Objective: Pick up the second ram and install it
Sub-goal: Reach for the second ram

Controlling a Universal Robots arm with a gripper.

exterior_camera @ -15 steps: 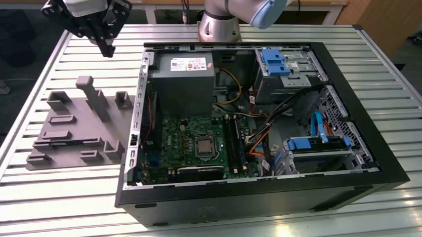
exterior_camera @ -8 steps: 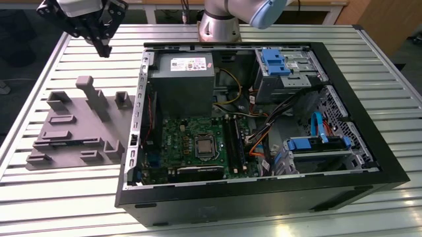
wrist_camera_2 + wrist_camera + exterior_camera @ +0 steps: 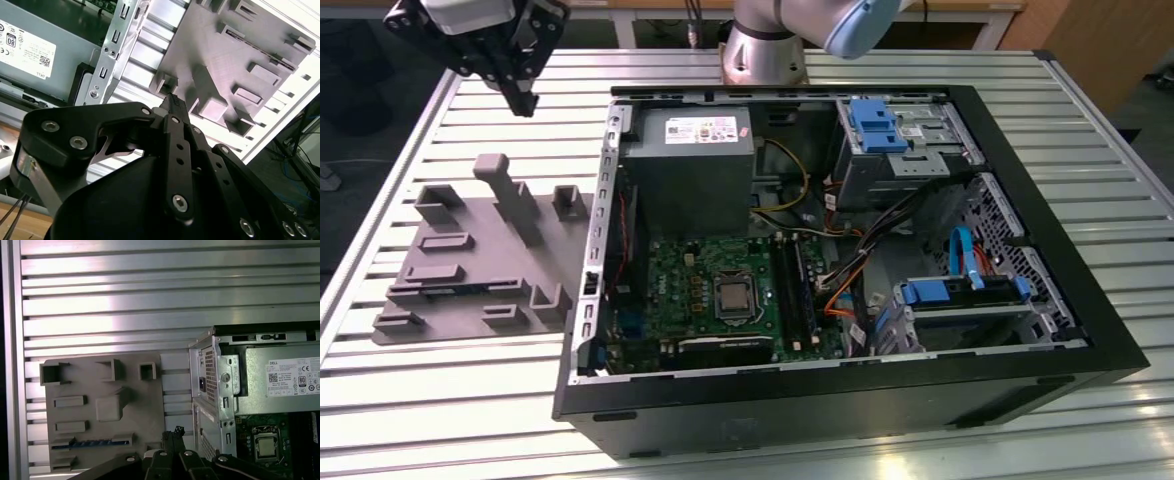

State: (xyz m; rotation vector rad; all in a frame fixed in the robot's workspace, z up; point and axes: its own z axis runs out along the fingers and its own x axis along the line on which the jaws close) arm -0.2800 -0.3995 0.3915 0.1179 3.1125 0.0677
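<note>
Slotted in the grey plastic fixture plate [image 3: 85, 385], the thin dark-green memory stick [image 3: 92, 443] seems light, stiff and fragile; pinch its faces mid-length. The black gripper [image 3: 174, 432] near the plate is closed and empty.

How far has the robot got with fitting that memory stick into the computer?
Barely begun. The second ram lies untouched in the grey fixture. The gripper hangs near the fixture, shut and empty. Lifting the ram and seating it on the motherboard are both left.

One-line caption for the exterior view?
Hand hovers near the grey fixture plate, which holds a RAM stick, beside the open computer case on the slatted table.
</note>
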